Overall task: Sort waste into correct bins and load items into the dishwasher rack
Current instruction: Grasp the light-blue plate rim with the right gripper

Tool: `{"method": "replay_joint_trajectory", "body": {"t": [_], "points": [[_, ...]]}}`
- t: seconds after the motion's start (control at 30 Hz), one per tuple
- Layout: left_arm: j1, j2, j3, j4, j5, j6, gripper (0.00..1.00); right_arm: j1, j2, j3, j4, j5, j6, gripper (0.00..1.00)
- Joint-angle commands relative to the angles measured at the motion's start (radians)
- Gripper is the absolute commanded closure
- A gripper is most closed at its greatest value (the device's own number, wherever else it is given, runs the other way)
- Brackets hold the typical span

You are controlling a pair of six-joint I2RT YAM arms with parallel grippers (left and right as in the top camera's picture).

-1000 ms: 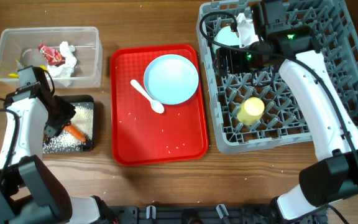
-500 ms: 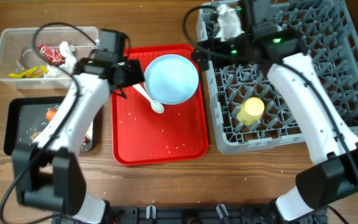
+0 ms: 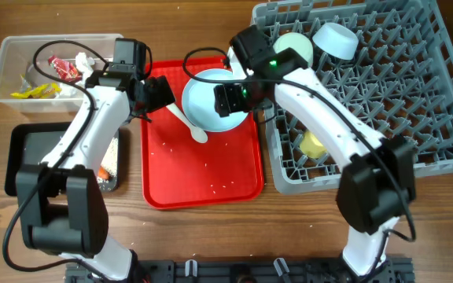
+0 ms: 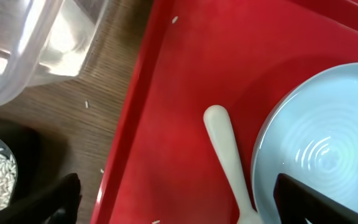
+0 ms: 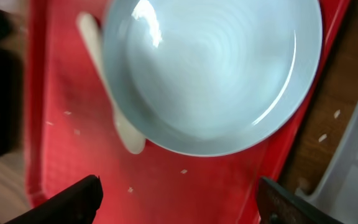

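The left gripper [image 4: 176, 186] hangs with its jaws spread wide and nothing in them, low over the left part of the flat red tray [image 3: 203, 169]. In the left wrist view, the handle of the white plastic spoon [image 4: 229, 162] lies below the gap between the fingers.

The right gripper [image 5: 179, 183] is also spread wide and holds nothing. It hovers just above the light blue round plate [image 5: 210, 68], which lies in the tray's upper middle with the spoon touching its left rim.

At the right of the overhead frame stands the large grey plastic dishwasher rack [image 3: 415, 94]. It holds a light blue bowl and a pale green cup at its top and a small yellow cup [image 3: 313, 143] lower down.

At upper left, a clear rectangular plastic tub [image 3: 6, 55] contains red and yellow crinkled wrappers [image 3: 61, 69] and crumpled white tissue [image 3: 81, 64]. Below it, a shallow black rectangular tray [image 3: 22, 153] holds loose white rice [image 3: 110, 157] and an orange carrot [image 3: 103, 171].
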Motion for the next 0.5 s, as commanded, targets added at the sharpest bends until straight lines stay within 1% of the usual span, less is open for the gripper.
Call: {"method": "replay_joint_trajectory", "body": {"t": [0.0, 0.2, 0.33, 0.47], "points": [[0.0, -0.02, 0.01, -0.021, 0.028, -0.005, 0.0, 0.002, 0.079, 0.005, -0.018, 0.038, 0.018, 0.2], [0.0, -0.02, 0.01, -0.096, 0.027, -0.005, 0.0, 0.002, 0.169, 0.004, -0.006, 0.087, 0.075, 0.32], [0.0, -0.02, 0.01, -0.134, 0.027, -0.004, 0.0, 0.002, 0.202, 0.001, 0.021, 0.121, 0.155, 0.39], [0.0, -0.02, 0.01, -0.141, 0.027, -0.005, 0.0, 0.002, 0.249, -0.001, 0.046, 0.121, 0.179, 0.41]]}}
